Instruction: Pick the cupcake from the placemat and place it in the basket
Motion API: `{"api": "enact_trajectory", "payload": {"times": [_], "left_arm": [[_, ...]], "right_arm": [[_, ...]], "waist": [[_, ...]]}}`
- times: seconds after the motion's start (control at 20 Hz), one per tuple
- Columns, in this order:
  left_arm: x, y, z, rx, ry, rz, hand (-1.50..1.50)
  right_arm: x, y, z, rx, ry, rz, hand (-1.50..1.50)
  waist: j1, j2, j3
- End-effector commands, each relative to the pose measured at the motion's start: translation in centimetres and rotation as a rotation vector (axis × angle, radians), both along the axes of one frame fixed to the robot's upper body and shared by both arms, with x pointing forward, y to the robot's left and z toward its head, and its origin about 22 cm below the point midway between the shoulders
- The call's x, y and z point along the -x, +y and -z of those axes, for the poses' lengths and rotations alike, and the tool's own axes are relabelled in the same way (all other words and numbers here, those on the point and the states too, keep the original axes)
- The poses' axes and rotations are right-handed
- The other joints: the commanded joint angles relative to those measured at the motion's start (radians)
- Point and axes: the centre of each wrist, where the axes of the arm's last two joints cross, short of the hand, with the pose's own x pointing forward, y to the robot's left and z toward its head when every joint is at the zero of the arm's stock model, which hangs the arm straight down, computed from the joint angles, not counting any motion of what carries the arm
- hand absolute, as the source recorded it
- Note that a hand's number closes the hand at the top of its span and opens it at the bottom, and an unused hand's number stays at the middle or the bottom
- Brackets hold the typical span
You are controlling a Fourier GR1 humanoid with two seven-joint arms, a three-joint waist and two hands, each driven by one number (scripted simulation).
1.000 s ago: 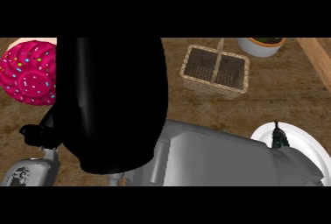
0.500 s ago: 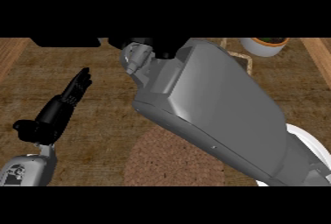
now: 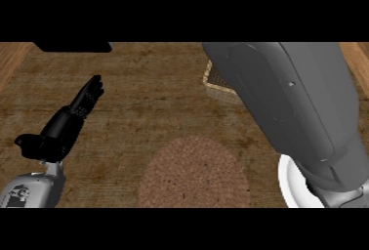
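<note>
No cupcake shows in the head view. The round brown woven placemat (image 3: 193,172) lies bare at the lower middle. Only a corner of the wicker basket (image 3: 215,84) peeks out left of my grey right forearm (image 3: 296,112), which crosses the right side from bottom to top. A black shape (image 3: 72,47) at the top left edge is some object; my right hand is out of view. My left hand (image 3: 69,124) stands open at the left with straight fingers pointing up, holding nothing.
A white plate (image 3: 290,184) sits at the lower right, mostly hidden by the right forearm. Dark wooden counter top surrounds the placemat, and a lighter wooden strip runs along the far left edge.
My right forearm has swung up and to the right, uncovering the whole placemat and a basket corner. The black hand at the top has slid out of view. The left hand barely moved.
</note>
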Motion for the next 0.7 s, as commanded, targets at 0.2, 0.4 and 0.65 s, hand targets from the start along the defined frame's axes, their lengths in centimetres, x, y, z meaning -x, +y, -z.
{"api": "enact_trajectory", "payload": {"times": [0.2, 0.4, 0.65], "left_arm": [[-1.1, -0.7, 0.6, 0.005, -0.004, -0.003, 0.00], [-0.6, 1.1, 1.9, 0.003, 0.010, 0.005, 0.00], [0.8, -0.4, 1.3, 0.018, 0.016, -0.010, 0.00]], "right_arm": [[-2.5, -3.7, 3.0, -0.072, 0.126, 0.065, 1.50], [-3.5, -8.1, 4.8, -0.073, 0.105, 0.075, 1.50], [-4.2, -9.3, 8.3, -0.007, 0.052, 0.124, 1.50]], "waist": [[-0.008, 0.001, 0.000], [-0.008, 0.002, 0.000], [0.000, 0.001, 0.001]]}}
